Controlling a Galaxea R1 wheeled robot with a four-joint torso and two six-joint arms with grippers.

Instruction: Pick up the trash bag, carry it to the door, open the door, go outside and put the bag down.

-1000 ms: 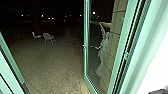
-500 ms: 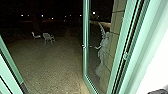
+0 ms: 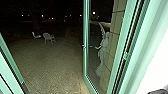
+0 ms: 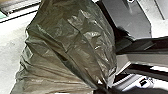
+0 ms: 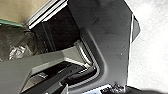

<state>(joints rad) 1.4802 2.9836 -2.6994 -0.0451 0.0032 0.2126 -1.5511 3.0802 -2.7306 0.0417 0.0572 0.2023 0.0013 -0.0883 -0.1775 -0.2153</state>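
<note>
The trash bag point(image 4: 65, 47) is in the left gripper point(image 4: 99, 89) — in the left wrist view its dark, shiny film is drawn into tight folds that run together at the jaws, which are closed on it, while the rest bulges out full and creased, near the dark parts of the robot's own body. In the right wrist view a glossy, crumpled stretch of the same film shows past the robot's grey bar, near a thin green edge. How the jaws of the right gripper stand, I cannot tell. In the head view the robot faces out through a doorway with a pale green door frame point(image 3: 130, 37). The glass door point(image 3: 86, 60) stands open, swung outward, with a small handle point(image 3: 84, 46) on its edge. Through or in the glass shows a pale statue-like figure point(image 3: 103, 53), near a wall of large tan blocks point(image 3: 118, 22); whether it is seen through the pane or mirrored in it is unclear. Outside, the paved yard point(image 3: 50, 67) spreads away into the night, with two pale chairs point(image 3: 48, 38) near each other on it — and small lights point(image 3: 93, 13) dotted across the dark far beyond them
</note>
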